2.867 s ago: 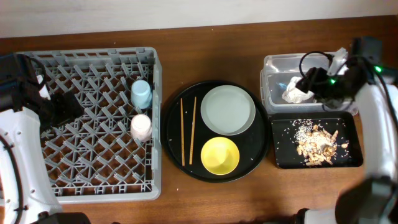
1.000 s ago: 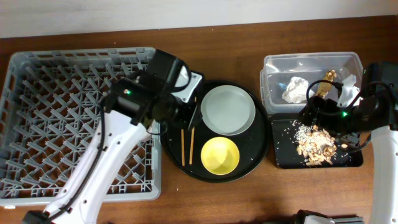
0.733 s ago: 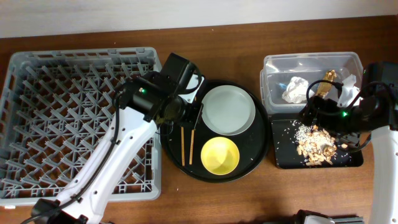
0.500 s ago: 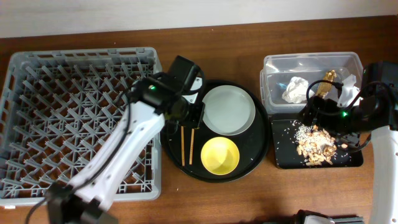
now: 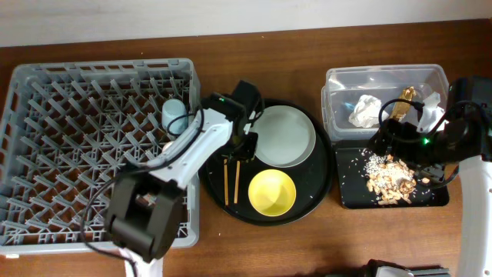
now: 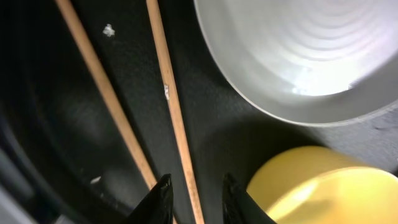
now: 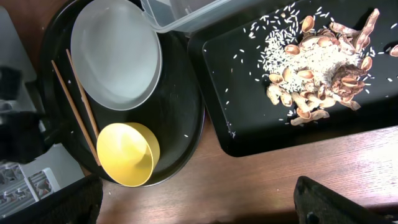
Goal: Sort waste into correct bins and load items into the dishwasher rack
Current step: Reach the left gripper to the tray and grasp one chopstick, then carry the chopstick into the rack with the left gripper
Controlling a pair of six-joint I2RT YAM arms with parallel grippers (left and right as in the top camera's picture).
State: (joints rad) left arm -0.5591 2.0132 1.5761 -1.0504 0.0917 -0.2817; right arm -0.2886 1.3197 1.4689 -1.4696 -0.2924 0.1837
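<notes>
On the round black tray [image 5: 307, 201] at mid-table, your left hand [image 5: 240, 148] hangs low over the two chopsticks [image 5: 225, 181]. Its fingers [image 6: 165, 202] are a narrow gap apart and empty, with one stick running between them and the other just at the left finger. The stance looks chosen to pinch the thin wood across its width, though it may catch only one. The plate [image 5: 284, 137] and yellow bowl [image 5: 271, 192] lie beside them, waiting for the dishwasher rack [image 5: 77, 154], where the blue cup [image 5: 175, 114] stands. Your right hand [image 5: 388, 142] hovers spread wide and empty above the food scraps [image 5: 393, 178] in the shallow black tray [image 5: 354, 192]. Moments earlier the left arm sat at the rack's far left edge and the right hand was over the clear tub [image 5: 380, 81]. The chopsticks, plate and bowl have not shifted.
</notes>
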